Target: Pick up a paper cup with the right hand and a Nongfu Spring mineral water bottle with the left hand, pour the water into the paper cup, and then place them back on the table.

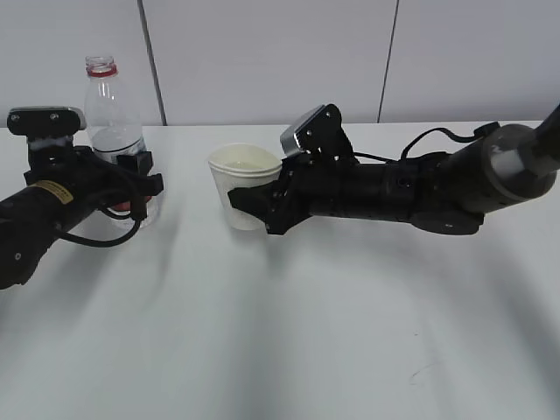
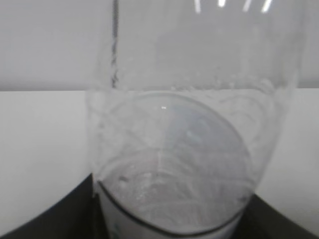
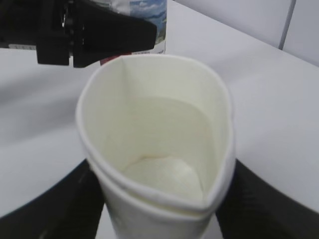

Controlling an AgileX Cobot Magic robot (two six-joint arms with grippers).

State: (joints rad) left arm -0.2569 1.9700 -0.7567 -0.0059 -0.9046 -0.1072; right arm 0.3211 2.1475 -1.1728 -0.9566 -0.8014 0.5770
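on table (image 1: 289,332), 9 o'clock: left hand (image 1: 140,184), jaws clamped on nongfu spring mineral water bottle (image 1: 112,114), upright
centre: right hand (image 1: 249,203), jaws squeezing paper cup (image 1: 243,179), rim pinched oval

Exterior view faces both arms across the table (image 1: 289,332); wrist views sit close.

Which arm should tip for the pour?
Left, probably. The left hand grips the Nongfu Spring mineral water bottle, upright with water inside. The right hand squeezes the paper cup, which receives.
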